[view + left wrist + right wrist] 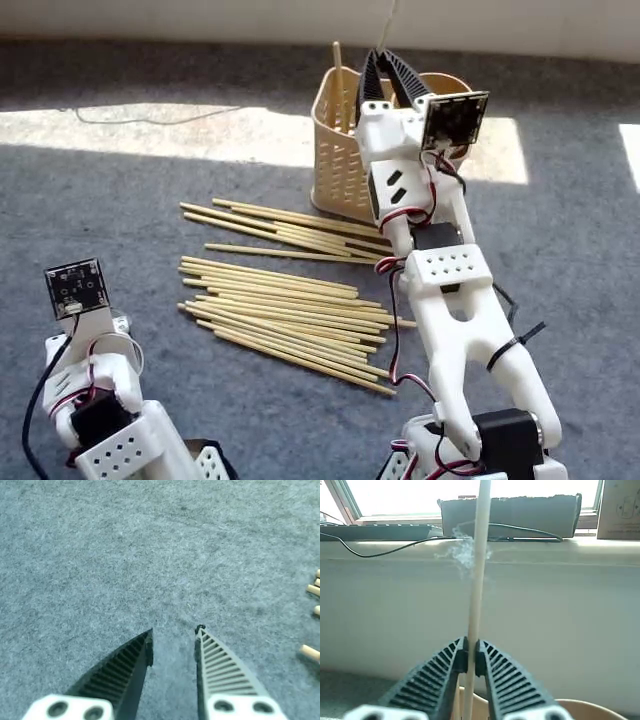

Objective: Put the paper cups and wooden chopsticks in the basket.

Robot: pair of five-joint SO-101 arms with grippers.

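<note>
Right tool clenches an upright chopstick above the basket, while left tool gapes.

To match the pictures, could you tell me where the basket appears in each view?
High view: basket at top centre, behind the right gripper.
Right wrist view: its rim, just past that gripper.
Left wrist view: carpet and chopstick ends.
Shared landmark: the right gripper.

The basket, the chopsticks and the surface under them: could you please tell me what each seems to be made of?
The basket looks like moulded plastic: cream, smooth, with regular slotted walls. The chopsticks look like pale, unvarnished wood or bamboo, matte and uniform. The surface seems to be grey felt or short-pile carpet, with a fuzzy fibre texture.
</note>
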